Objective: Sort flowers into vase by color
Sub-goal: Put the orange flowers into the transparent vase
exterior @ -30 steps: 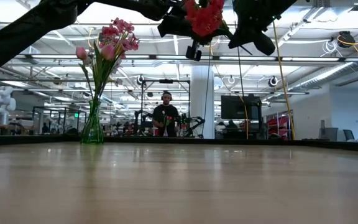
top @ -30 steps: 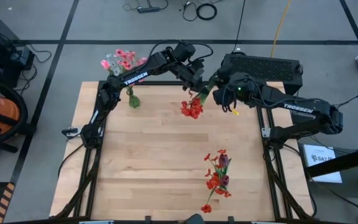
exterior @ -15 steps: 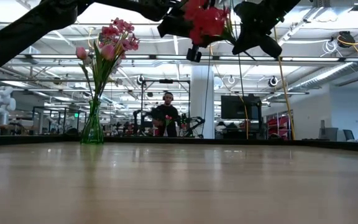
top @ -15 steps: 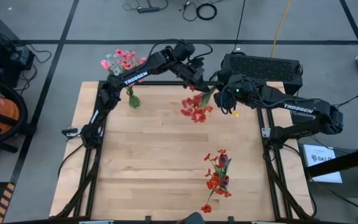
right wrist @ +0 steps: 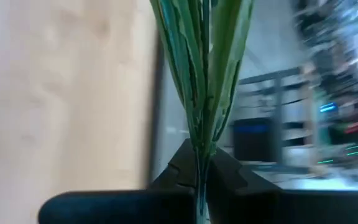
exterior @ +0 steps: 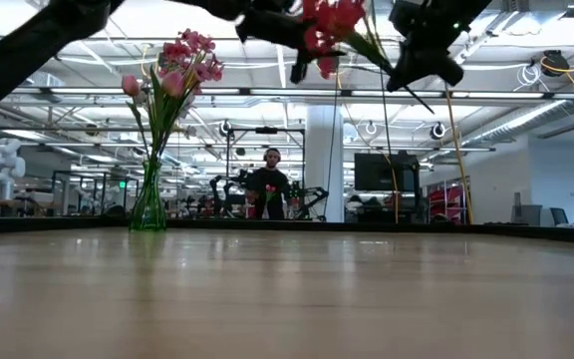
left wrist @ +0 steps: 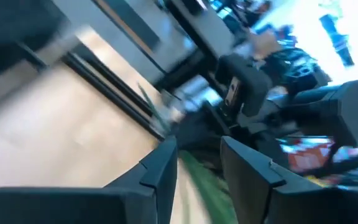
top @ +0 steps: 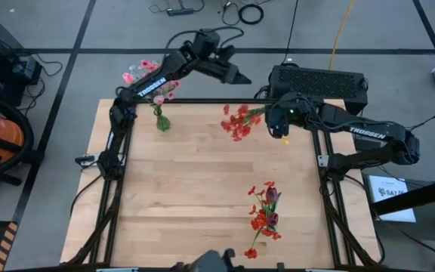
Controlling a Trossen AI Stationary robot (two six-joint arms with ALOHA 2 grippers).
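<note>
Left arm (top: 151,87): is showing "TROSSEN" in white letters along its dark link, seen in the high view.
Right arm (top: 368,134): is showing "TROSSEN" in white letters along its forearm link.
Other surfaces: are carrying no lettering that can be read, save a white card right of the table with dark lettering that can be partly read.

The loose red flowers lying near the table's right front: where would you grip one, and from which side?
Grip a bare green stem just below a bloom in the red flowers, coming straight down from above: they lie flat on the table, and the thin stems, not the soft heads, suit two fingers.
</note>
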